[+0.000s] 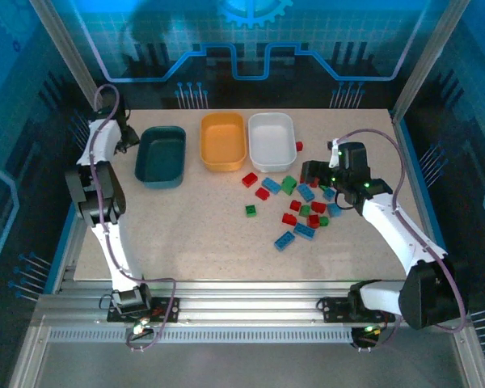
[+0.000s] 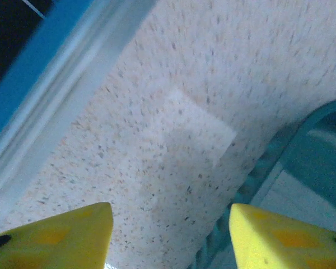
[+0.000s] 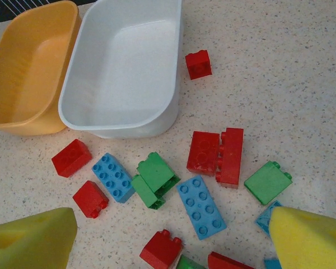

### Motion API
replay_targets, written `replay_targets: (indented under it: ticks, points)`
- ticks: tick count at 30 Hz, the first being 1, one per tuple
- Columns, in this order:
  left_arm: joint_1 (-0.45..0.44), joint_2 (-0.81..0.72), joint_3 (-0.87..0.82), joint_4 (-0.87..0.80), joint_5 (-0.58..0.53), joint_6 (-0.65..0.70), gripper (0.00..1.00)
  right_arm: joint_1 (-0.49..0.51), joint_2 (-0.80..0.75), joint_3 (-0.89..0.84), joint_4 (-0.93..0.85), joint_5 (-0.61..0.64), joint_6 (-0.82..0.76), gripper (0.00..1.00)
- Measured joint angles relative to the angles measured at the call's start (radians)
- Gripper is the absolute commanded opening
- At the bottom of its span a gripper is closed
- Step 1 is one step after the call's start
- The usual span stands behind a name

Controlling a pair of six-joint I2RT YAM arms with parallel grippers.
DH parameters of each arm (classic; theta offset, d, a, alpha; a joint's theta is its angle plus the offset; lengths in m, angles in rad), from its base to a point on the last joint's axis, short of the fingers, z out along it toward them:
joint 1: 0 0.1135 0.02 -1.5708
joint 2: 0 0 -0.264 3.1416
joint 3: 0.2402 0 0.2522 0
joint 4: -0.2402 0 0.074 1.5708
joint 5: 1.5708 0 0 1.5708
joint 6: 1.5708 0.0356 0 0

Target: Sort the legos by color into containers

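The legos (image 1: 299,206) lie scattered right of centre in red, green and light blue. Three containers stand in a row at the back and look bare inside: a dark teal tub (image 1: 162,155), an orange-yellow tub (image 1: 223,141) and a white tub (image 1: 272,140). My left gripper (image 1: 128,136) hangs open just left of the teal tub; in the left wrist view its yellow fingers (image 2: 73,235) frame bare table, with the teal rim (image 2: 302,129) at the right. My right gripper (image 3: 173,218) hovers open over the pile, above a blue brick (image 3: 200,207), green bricks (image 3: 155,178) and red bricks (image 3: 215,155).
One red brick (image 1: 299,146) lies alone by the white tub's right side. A raised metal rail (image 2: 56,101) borders the table close to the left gripper. Speckled tabletop (image 1: 194,234) stretches bare in front of the tubs, left of the pile.
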Motion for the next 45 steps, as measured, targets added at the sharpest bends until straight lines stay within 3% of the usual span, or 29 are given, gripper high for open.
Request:
replay_targets:
  ticks: [5, 12, 17, 23, 28, 34, 39, 45]
  points:
    - [-0.022, -0.016, -0.117, 0.091, 0.063, 0.036, 0.54, 0.001, 0.014, 0.0, 0.0, 0.0, 0.0, 0.9]
    - [-0.027, -0.045, -0.197, 0.136, 0.138, 0.09, 0.45, 0.016, 0.029, 0.0, 0.0, -0.003, -0.005, 0.9]
    - [-0.027, -0.044, -0.211, 0.164, 0.17, 0.087, 0.47, 0.022, 0.029, 0.002, -0.002, -0.003, -0.011, 0.9]
    - [-0.027, -0.085, -0.261, 0.188, 0.249, 0.068, 0.6, 0.024, 0.073, 0.025, -0.003, -0.007, -0.016, 0.91]
    - [-0.027, -0.142, -0.278, 0.199, 0.353, 0.081, 0.6, 0.026, 0.134, 0.047, -0.004, -0.015, -0.023, 0.9]
    - [-0.031, -0.098, -0.248, 0.205, 0.443, 0.093, 0.5, 0.035, 0.138, 0.047, -0.013, -0.014, -0.034, 0.91]
    - [-0.033, -0.036, -0.234, 0.204, 0.451, 0.11, 0.3, 0.037, 0.138, 0.048, -0.015, -0.013, -0.042, 0.9]
    - [-0.06, -0.028, -0.207, 0.198, 0.409, 0.116, 0.16, 0.039, 0.138, 0.057, -0.019, -0.01, -0.045, 0.9]
